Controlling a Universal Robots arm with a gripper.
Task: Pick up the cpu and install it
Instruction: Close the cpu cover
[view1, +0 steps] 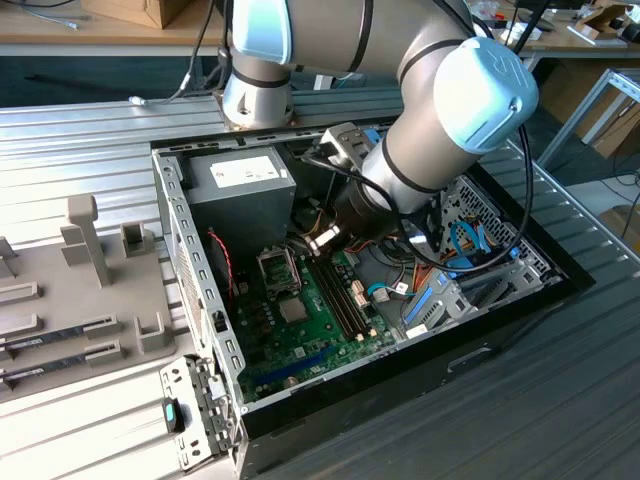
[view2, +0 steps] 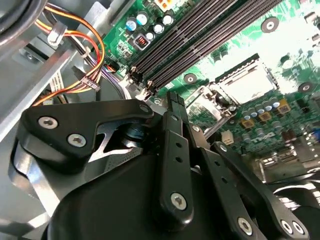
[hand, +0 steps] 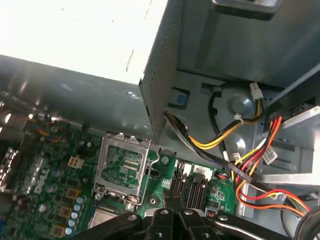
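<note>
My gripper (view1: 323, 240) hangs inside the open computer case, just above the motherboard (view1: 330, 320) and beside the socket (view1: 278, 268) on the exterior view's right. In both wrist views its black links fold to the middle, and the gripper (view2: 172, 97) (hand: 176, 201) is shut with nothing seen in it. The socket's metal frame (hand: 122, 167) stands swung up. Below the frame a silver-grey square, which looks like the cpu (hand: 107, 218) (view2: 247, 85), lies flat in the socket bed.
A big grey box with a white label (view1: 240, 185) fills the case's back corner, close to the arm. Orange, yellow and red cables (hand: 250, 165) hang beside the gripper. Black memory slots (view2: 210, 35) run past the socket. A grey tray (view1: 70, 320) with long sticks sits outside the case.
</note>
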